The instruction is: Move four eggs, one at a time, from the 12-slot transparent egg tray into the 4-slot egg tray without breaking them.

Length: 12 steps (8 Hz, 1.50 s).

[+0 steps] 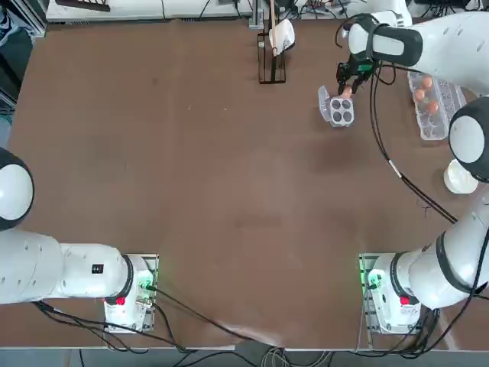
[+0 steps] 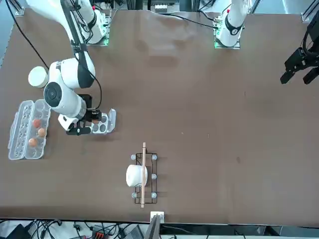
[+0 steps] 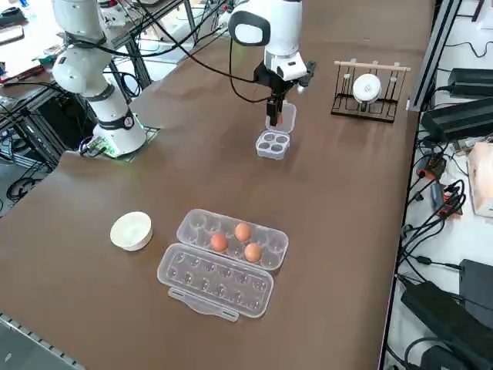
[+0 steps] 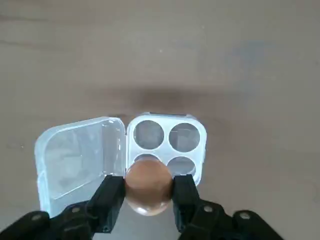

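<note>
Egg number one (image 4: 148, 187) is up, gripped between the right pincer's (image 4: 149, 192) two fingers, at the four-cup tray (image 4: 167, 141), whose lid stands open; three more eggs (image 3: 243, 232) sit in the long clear carton (image 3: 204, 223), lid open on the brown table (image 3: 185, 301).

No text, label, brand, number or sign can be made out in the pictures.
</note>
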Each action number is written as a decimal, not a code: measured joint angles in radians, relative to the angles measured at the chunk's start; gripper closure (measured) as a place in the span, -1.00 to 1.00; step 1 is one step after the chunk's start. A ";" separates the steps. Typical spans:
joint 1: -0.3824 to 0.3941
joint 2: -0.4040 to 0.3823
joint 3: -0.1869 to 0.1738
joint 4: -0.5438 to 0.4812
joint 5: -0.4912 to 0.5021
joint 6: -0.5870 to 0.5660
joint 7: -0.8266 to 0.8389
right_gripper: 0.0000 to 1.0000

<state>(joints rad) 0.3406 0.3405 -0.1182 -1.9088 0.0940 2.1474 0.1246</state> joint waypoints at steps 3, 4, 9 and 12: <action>0.036 -0.016 -0.002 0.000 -0.003 0.006 0.037 -0.12; 0.035 -0.019 -0.009 -0.001 -0.004 0.006 0.037 -0.12; 0.034 -0.032 -0.027 -0.008 -0.036 0.037 0.037 -0.12; 0.034 -0.003 -0.027 -0.022 -0.037 0.092 0.037 -0.12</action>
<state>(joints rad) 0.3742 0.3376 -0.1453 -1.9308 0.0568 2.2394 0.1621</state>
